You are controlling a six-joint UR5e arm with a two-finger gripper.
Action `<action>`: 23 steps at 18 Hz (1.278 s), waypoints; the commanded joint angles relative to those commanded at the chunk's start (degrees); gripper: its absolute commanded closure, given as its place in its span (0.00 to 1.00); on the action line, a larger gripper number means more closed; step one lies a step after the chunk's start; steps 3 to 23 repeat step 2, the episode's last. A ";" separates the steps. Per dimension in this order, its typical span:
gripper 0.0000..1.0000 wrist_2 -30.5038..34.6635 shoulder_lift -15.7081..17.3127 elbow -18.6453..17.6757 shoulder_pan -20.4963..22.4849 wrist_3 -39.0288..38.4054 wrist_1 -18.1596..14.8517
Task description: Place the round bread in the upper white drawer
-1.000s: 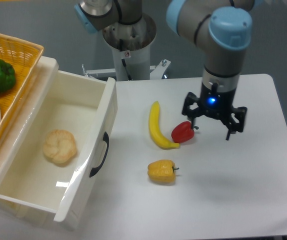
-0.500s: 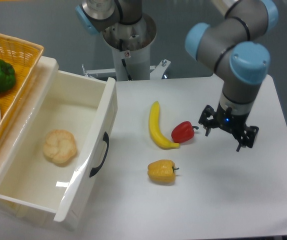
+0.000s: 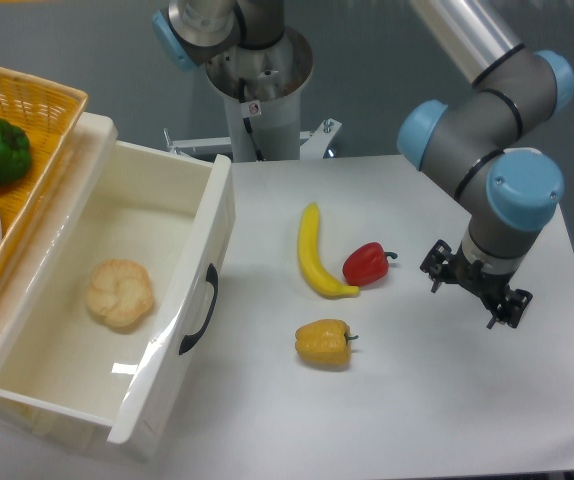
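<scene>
Tan round bread (image 3: 120,293) lies inside the upper white drawer (image 3: 182,300), which is pulled out; placement looks done. Gripper (image 3: 475,295) w/ fingers spread, holding nothing, hangs over table's right side.

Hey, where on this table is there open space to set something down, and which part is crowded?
Bare tabletop lies in front of the yellow pepper toward the near edge, and behind the banana up to the far edge. It is crowded mid-table, where banana and red pepper touch, with the gripper alongside.
</scene>
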 joint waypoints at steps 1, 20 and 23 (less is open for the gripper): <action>0.00 0.53 -0.70 0.17 -0.09 0.09 0.00; 0.00 0.62 -0.88 0.09 -0.35 0.01 0.09; 0.00 0.62 -0.88 0.09 -0.35 0.01 0.09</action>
